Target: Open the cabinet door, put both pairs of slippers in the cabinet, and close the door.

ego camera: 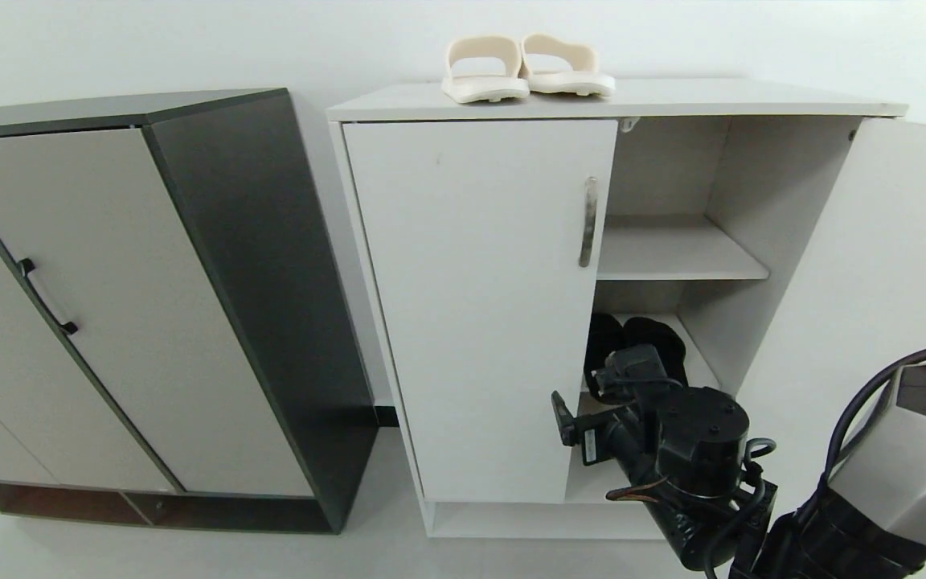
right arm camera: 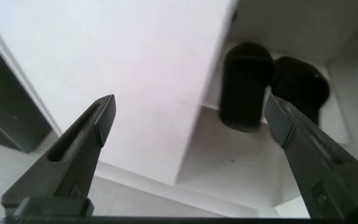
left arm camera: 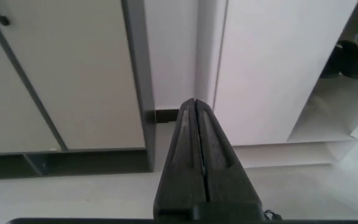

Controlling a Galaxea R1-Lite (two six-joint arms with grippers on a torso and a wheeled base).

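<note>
R gripper (right arm camera: 188, 106) hung released by black slippers (right arm camera: 247, 81) in cabinet (ego camera: 752, 100); L gripper (left arm camera: 194, 106) was clenched, empty; best back out straight

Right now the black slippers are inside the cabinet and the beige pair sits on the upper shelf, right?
No. The beige pair sits on top of the cabinet, as the head view shows; the black slippers are inside.

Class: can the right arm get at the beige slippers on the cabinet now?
Probably yes: the beige slippers lie uncovered at the cabinet top's front edge; the right gripper is open, though low.
</note>
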